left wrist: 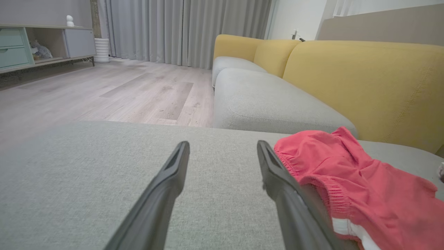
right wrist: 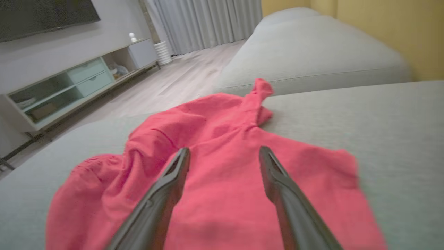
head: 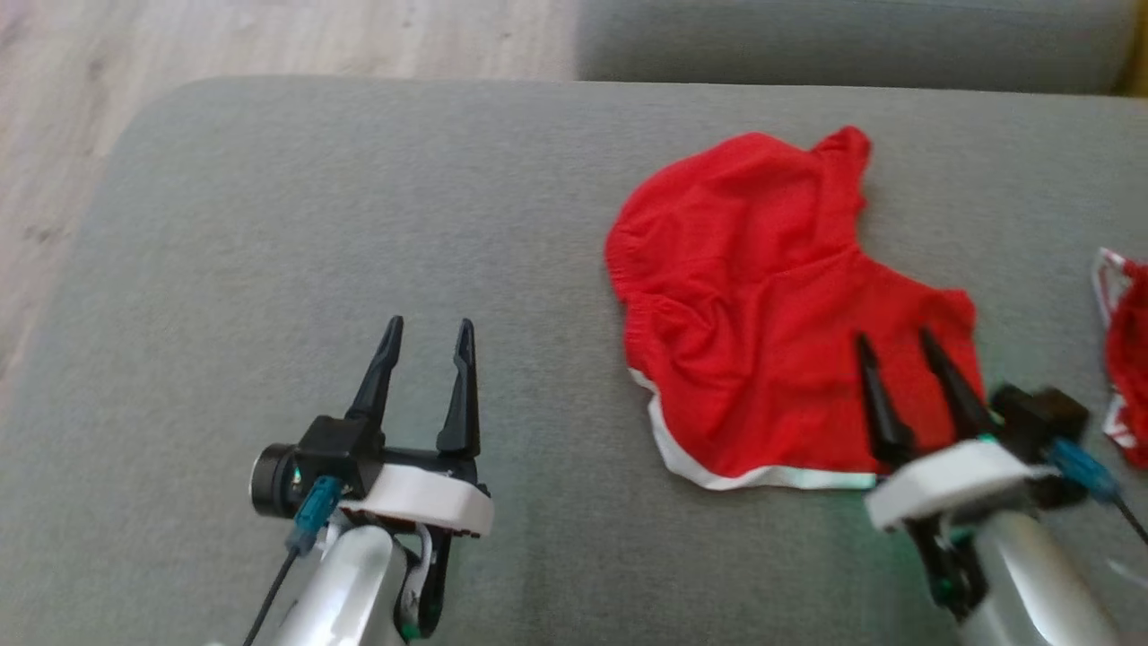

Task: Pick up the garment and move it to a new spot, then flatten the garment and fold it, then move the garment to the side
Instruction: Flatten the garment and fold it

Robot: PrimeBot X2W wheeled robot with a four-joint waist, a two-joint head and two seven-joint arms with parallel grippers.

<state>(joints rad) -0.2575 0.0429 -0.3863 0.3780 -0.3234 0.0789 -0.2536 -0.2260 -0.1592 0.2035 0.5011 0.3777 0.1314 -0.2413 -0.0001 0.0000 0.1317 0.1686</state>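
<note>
Both spread, empty: left fingers (head: pixel 461 395), right fingers (head: pixel 877 395) over garment (head: pixel 753 296) | red-white cloth (head: pixel 1126 350) near right | grey cushion (head: pixel 359 197) beneath

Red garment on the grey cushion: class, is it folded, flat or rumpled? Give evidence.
Rumpled, not folded: the red garment lies loosely spread on the grey cushion, creased, with one corner twisted up.
</note>
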